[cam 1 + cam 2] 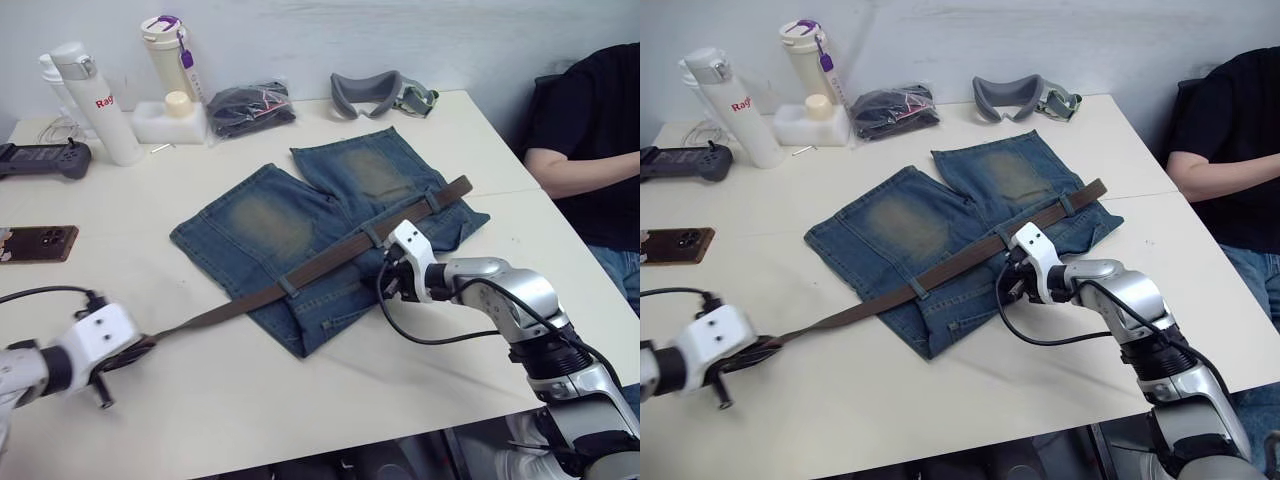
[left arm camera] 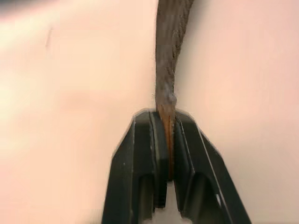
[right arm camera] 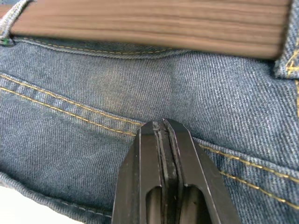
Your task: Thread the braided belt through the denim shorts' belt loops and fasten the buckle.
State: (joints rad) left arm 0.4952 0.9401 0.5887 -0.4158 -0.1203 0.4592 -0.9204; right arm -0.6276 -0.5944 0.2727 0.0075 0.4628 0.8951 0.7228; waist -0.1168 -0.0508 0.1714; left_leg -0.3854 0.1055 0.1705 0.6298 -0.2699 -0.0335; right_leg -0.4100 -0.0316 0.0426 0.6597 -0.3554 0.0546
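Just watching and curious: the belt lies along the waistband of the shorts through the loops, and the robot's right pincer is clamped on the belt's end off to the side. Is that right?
Not quite. It is the left pincer that is clamped on the braided belt off the denim shorts, as the left wrist view shows. The right pincer rests shut on the denim below the belt. The belt does pass under the belt loops.

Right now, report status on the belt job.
Left gripper shut on the braided belt end. Right gripper shut, pressing the denim shorts below the waistband. Belt through three belt loops. Nothing in the way.
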